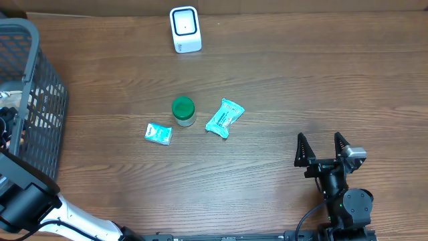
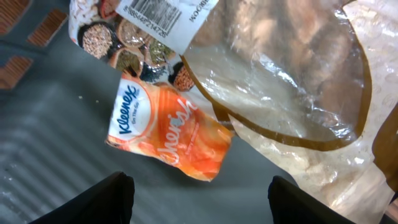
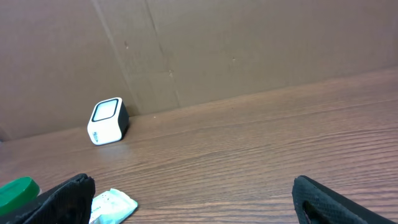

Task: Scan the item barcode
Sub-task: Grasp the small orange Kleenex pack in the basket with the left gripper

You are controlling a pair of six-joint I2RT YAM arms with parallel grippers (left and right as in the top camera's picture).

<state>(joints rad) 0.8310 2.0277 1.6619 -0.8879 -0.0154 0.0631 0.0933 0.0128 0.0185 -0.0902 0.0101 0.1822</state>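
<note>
1. The orange plastic Kleenex tissue pack shows only in the left wrist view; overhead we cannot find it inside the dark mesh basket.
2. It lies just ahead of the left gripper, whose fingers stand apart and empty.
3. A clear plastic bag, cut off by the frame, adjoins it.
4. The right gripper is spread wide, empty.

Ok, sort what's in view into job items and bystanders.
Job: scanner; basket; left end effector, open over the Kleenex pack and clear bag.
Probably just lying about: green-lidded jar; large teal packet; small teal packet; right end effector, open and empty.
</note>
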